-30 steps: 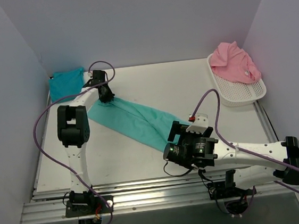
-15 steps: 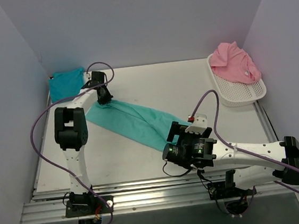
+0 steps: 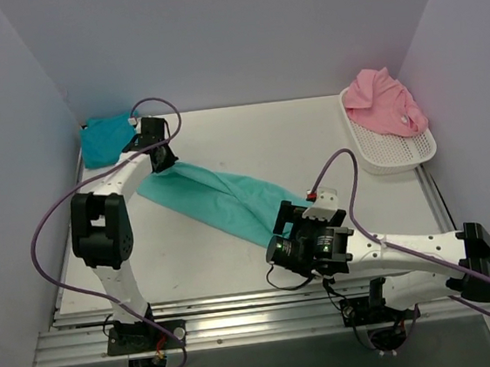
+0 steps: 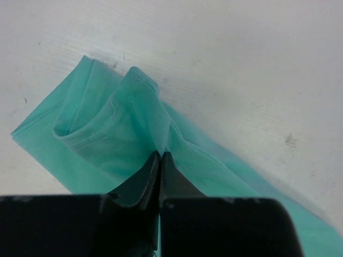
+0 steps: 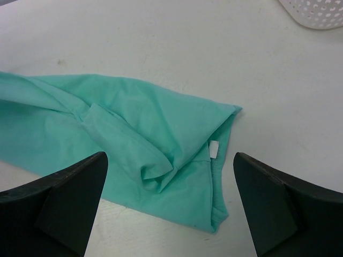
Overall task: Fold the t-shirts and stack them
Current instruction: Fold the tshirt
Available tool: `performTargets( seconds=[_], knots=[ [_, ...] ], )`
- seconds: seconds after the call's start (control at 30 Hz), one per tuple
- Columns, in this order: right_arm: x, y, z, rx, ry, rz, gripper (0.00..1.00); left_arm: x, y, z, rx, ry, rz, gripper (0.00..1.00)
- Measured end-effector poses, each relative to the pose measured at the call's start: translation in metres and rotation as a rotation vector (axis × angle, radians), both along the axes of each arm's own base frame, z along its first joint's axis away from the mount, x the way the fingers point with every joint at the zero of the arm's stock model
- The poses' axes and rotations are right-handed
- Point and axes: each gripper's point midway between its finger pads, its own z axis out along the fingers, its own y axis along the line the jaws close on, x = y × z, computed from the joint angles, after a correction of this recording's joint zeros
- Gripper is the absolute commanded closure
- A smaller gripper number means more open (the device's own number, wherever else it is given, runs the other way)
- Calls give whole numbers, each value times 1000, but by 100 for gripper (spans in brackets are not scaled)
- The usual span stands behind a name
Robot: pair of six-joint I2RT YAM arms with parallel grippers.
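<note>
Left gripper (image 4: 160, 156), fingers pinched tight on the far end of the sea-green t-shirt (image 3: 220, 199), has dragged it slightly left across the table (image 3: 311, 141) since a second ago. Right gripper (image 5: 169, 160) hangs spread wide over the near end.

Left gripper (image 3: 161, 155), still pinched on the sea-green shirt (image 3: 220, 199), slides over closer to the turquoise-blue shirt (image 3: 104, 139), and the pinched end of the green one gets dragged that way with it. Meanwhile the left arm's elbow (image 3: 101, 229) swings out and away from the blue shirt. Right gripper (image 3: 291, 222) stays almost still.
</note>
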Motion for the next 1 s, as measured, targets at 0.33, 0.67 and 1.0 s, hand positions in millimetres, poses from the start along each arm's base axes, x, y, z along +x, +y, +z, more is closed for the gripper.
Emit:
performTargets(
  seconds=[0.33, 0.67, 1.0],
  knots=[
    [-4, 15, -27, -41, 56, 40, 0, -74, 12, -81, 18, 188, 27, 74],
    [-6, 39, -58, -21, 101, 105, 6, -71, 3, -67, -31, 107, 43, 3],
    [9, 70, -71, 15, 118, 162, 7, -75, 9, -33, -33, 21, 58, 3]
  ],
)
